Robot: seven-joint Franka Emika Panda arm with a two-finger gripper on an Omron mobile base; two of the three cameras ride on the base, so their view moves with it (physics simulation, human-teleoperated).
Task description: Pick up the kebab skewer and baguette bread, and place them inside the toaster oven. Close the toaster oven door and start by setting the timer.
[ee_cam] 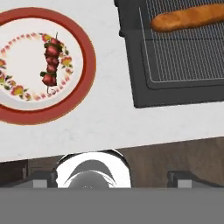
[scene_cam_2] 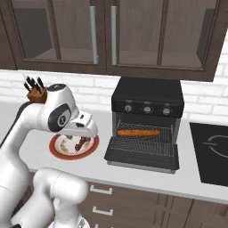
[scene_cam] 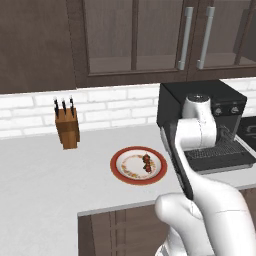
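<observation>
Wide-open pincer (ee_cam: 111,183) hovers empty; kebab skewer (ee_cam: 50,64) lies on plate (ee_cam: 85,65), baguette bread (ee_cam: 188,18) inside toaster oven (scene_cam_2: 147,95).

Premises: a domestic kitchen, computer-rendered. A pale grey worktop (scene_cam: 45,175) runs along a wall of white brick tile (scene_cam: 110,107), with dark wood base cabinets (scene_cam_2: 133,202) beneath it. Above the worktop hang dark wood wall cupboards with glazed doors (scene_cam_2: 67,31) and long metal handles (scene_cam_2: 93,29). On the worktop stands a black toaster oven (scene_cam_2: 147,104), door (scene_cam_2: 140,160) dropped open, a baguette bread (scene_cam_2: 138,132) on its rack. Left of the oven lies a red-rimmed plate (scene_cam: 120,172) bearing a kebab skewer (scene_cam: 147,162); further left, against the wall, a wooden knife block (scene_cam: 67,127). Right of the oven, a black hob (scene_cam_2: 211,151) is set into the worktop.
</observation>
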